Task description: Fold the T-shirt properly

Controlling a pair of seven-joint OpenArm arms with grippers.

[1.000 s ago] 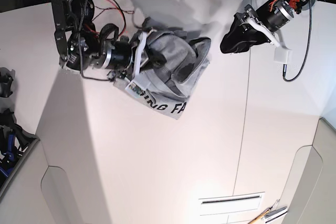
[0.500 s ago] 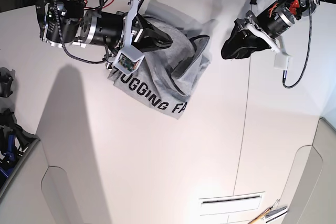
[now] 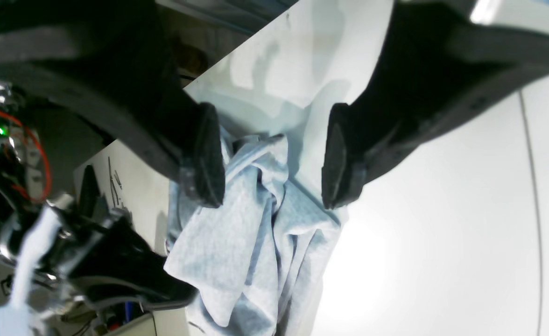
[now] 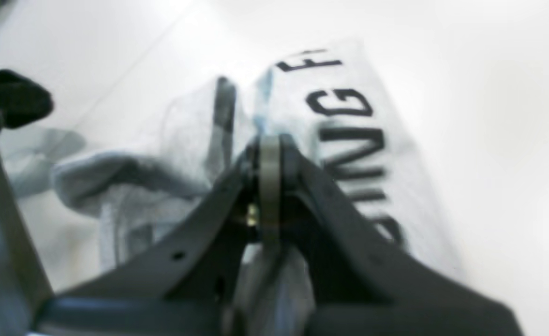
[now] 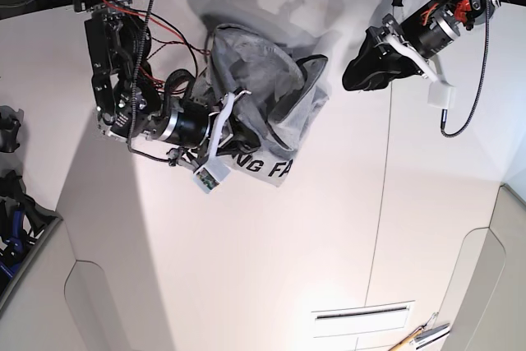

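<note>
Barely begun: T-shirt (image 5: pixel 263 100) bunched near tabletop (image 5: pixel 271 269) far edge, nothing folded. Right gripper (image 4: pixel 269 186) pinched on cloth; left gripper (image 3: pixel 272 154) spread, empty, apart.

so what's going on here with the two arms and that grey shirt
A two-armed robot is working on a crumpled grey T-shirt lying bunched on the white table, lettering partly showing. The right gripper is shut on a fold of it near the lettering. The left gripper hovers open off to the side, holding nothing. The shirt is nowhere near folded.
</note>
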